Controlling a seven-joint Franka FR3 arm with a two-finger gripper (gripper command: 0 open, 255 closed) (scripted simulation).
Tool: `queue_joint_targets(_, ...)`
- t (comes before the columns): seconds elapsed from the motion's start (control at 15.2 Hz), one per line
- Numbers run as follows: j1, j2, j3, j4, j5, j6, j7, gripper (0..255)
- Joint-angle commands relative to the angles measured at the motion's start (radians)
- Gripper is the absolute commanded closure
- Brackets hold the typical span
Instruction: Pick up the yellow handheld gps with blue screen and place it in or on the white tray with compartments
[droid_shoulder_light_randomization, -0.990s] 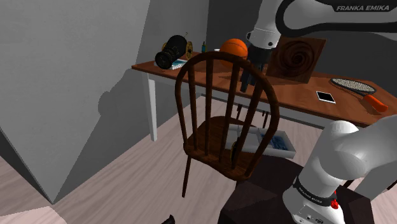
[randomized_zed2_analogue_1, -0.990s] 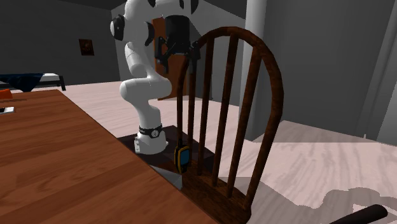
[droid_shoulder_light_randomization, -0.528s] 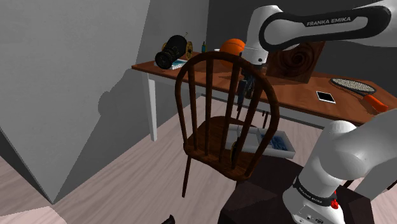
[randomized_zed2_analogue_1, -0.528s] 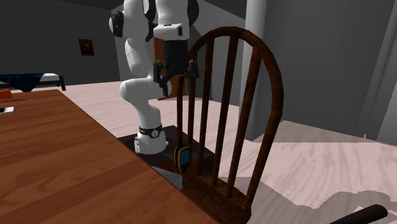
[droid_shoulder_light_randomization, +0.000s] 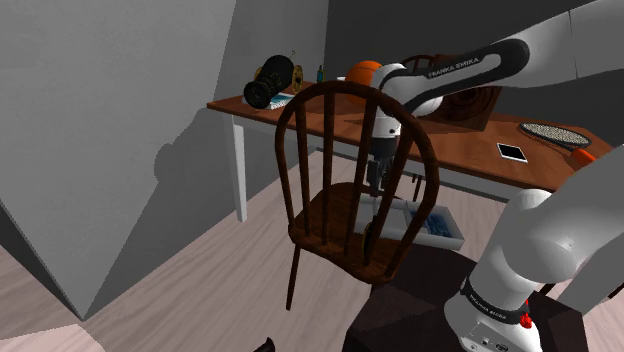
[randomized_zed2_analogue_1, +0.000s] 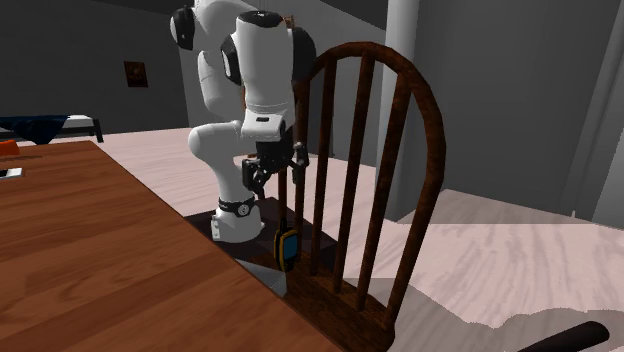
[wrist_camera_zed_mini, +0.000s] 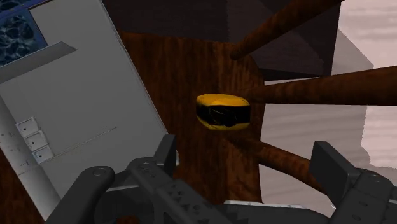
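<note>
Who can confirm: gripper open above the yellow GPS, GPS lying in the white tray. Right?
One error. The gripper is open above the yellow GPS, but the GPS stands on the chair seat, beside the white tray, as the wrist view shows.

White arm (droid_shoulder_light_randomization: 545, 225), dark joints, Franka Emika lettering, black claw (wrist_camera_zed_mini: 248, 154).

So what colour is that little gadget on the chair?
The gadget is yellow and black; wrist view.

Home room, wooden spindle chair (droid_shoulder_light_randomization: 325, 215), wooden table (droid_shoulder_light_randomization: 470, 150) with basketball (droid_shoulder_light_randomization: 362, 70), racket (droid_shoulder_light_randomization: 555, 132), plank floor (droid_shoulder_light_randomization: 200, 290)
</note>
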Motion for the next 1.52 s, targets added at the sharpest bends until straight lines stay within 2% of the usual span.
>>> queue_joint_targets(0.0,0.005,0.072,-0.023,-0.006,0.022,0.017,-0.043,0)
queue_joint_targets(0.2,0.014,0.172,-0.047,-0.023,0.060,0.040,-0.106,0)
queue_joint_targets(0.73,0.025,0.195,-0.037,-0.110,0.081,0.149,-0.117,0)
queue_joint_targets(1.25,0.025,0.195,-0.037,-0.110,0.081,0.149,-0.117,0)
queue_joint_targets(1.32,0.025,0.195,-0.037,-0.110,0.081,0.149,-0.117,255)
queue_joint_targets(1.45,0.025,0.195,-0.037,-0.110,0.081,0.149,-0.117,255)
